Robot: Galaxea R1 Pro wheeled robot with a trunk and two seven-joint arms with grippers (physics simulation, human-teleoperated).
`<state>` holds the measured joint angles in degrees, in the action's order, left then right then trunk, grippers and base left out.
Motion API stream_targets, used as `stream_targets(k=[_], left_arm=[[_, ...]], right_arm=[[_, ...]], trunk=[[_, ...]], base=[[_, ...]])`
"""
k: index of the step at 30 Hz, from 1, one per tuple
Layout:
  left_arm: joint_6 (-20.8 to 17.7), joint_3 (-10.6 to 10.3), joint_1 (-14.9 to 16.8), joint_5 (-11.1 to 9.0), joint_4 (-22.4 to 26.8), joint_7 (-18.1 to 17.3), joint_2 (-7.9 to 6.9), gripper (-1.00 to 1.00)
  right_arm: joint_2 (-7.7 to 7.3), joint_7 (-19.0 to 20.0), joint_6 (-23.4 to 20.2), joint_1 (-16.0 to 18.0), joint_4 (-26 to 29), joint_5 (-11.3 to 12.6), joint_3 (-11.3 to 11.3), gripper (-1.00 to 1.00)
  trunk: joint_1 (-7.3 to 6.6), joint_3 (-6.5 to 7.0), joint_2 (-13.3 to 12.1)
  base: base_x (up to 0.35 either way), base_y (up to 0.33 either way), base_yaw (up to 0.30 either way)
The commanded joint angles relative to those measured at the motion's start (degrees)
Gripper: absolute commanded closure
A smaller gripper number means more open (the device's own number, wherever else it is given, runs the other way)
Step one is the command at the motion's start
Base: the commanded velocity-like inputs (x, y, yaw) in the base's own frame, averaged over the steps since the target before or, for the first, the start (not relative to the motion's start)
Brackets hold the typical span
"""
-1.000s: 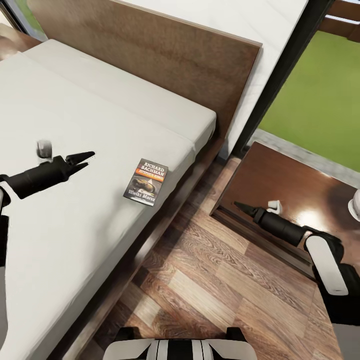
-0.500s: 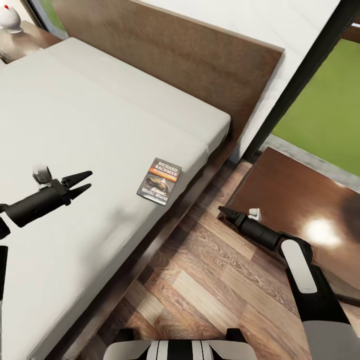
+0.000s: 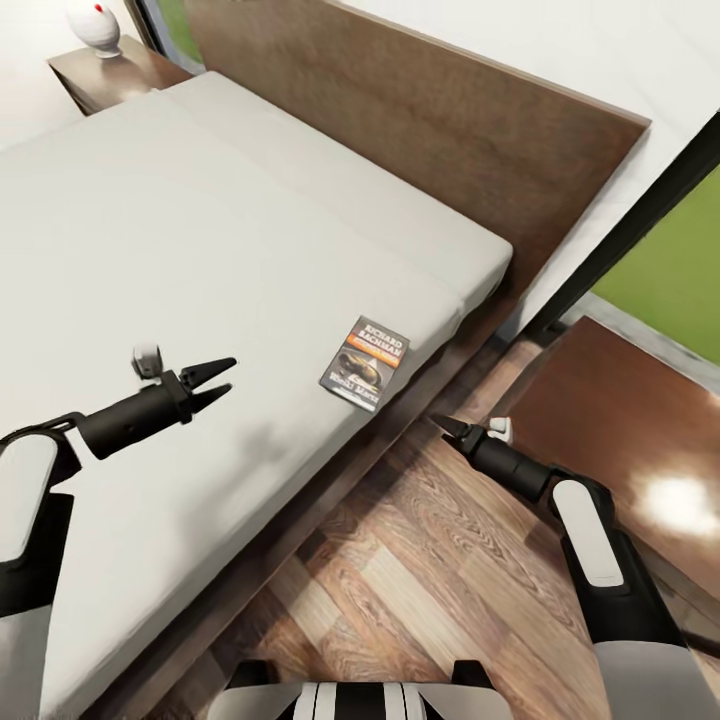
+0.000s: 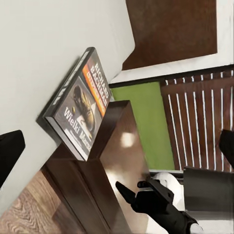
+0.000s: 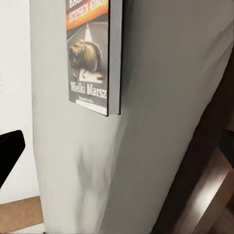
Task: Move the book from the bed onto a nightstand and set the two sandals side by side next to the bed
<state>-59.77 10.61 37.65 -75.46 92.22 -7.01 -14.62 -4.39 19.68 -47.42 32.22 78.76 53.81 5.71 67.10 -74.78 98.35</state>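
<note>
Now both arms have edged nearer the book (image 3: 365, 363), untouched on the bed (image 3: 200, 250). Left gripper (image 3: 212, 383) jaws parted, empty; right gripper (image 3: 443, 425) jaws also parted — pickup prob. next.

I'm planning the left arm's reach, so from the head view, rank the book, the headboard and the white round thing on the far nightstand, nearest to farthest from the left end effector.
1. The book, on the bed near its edge, to the left end effector's right.
2. The headboard, beyond the book, along the wall.
3. The white round object, on the far nightstand across the bed.
</note>
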Motion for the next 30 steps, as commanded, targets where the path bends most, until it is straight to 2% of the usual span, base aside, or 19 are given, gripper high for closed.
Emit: stream_targets(k=[1, 3, 4, 8, 11, 12, 13, 15, 17, 21, 30], left_arm=[[-0.2, -0.5, 0.5, 0.0, 0.0, 0.3, 0.36, -1.00], [-0.2, -1.1, 1.2, -0.7, 0.0, 1.5, 0.61, -1.00], [-0.2, -2.1, 2.8, -2.7, 0.0, 5.1, 1.10, -1.00], [-0.2, -2.8, 3.4, -3.7, 0.0, 7.1, 1.38, -1.00], [-0.2, -4.9, 4.0, -4.5, 0.0, 9.7, 1.71, -1.00], [-0.2, -4.9, 4.0, -4.5, 0.0, 9.7, 1.71, -1.00], [-0.2, -7.5, 4.4, -5.5, 0.0, 12.8, 1.89, -1.00], [-0.2, -8.5, 4.7, -6.2, 0.0, 14.3, 2.15, -1.00], [-0.2, -8.9, 4.9, -6.6, 0.0, 14.8, 2.41, -1.00], [-0.2, -9.9, 6.0, -9.3, 0.0, 16.2, 3.39, -1.00], [-0.2, -10.4, 6.7, -12.5, 0.0, 16.7, 3.59, -1.00]], right_arm=[[0.04, 0.3, -0.3, 0.0, 0.0, -0.2, 0.1, -1.00], [0.07, 0.3, -0.3, 0.0, 0.0, -0.2, 0.1, -1.00], [0.05, 0.3, -0.4, 0.0, 0.2, -0.1, 0.1, -1.00], [-0.06, 0.3, -0.4, 0.0, 0.3, -0.1, 0.2, -1.00], [-0.24, 0.3, -0.4, -0.2, 0.7, 0.0, 0.2, -1.00], [-0.24, 0.3, -0.4, -0.2, 0.7, 0.0, 0.2, -1.00], [-0.34, 0.3, -0.5, -0.3, 1.9, 0.1, 0.3, -1.00], [-0.24, 0.2, -0.5, -0.4, 2.9, 0.1, 0.6, -1.00], [-0.18, 0.2, -0.5, -0.4, 3.3, 0.1, 0.7, -1.00], [-0.15, 0.2, -0.5, -0.6, 4.3, 0.2, 0.9, -1.00], [0.08, 0.2, -0.4, -0.6, 4.8, 0.5, 1.0, -1.00]], trunk=[[0.00, 0.04, 0.0], [0.00, 0.17, 0.0], [0.00, 0.24, 0.0], [0.00, 0.52, 0.0], [0.00, 0.75, 0.0], [0.00, 0.82, 0.0], [0.00, 0.89, 0.0], [0.00, 1.00, 0.0], [0.00, 1.07, 0.0], [0.00, 1.16, 0.0], [0.00, 1.24, 0.0]], base=[[0.000, 0.000, 0.227], [0.000, 0.000, 0.225], [0.000, 0.000, 0.211], [0.000, 0.000, 0.206], [0.000, 0.000, 0.197], [0.000, 0.000, 0.194], [0.000, 0.000, 0.184], [0.000, 0.000, 0.146], [0.000, 0.000, 0.104], [0.000, 0.000, 0.061], [0.000, 0.000, 0.024]])
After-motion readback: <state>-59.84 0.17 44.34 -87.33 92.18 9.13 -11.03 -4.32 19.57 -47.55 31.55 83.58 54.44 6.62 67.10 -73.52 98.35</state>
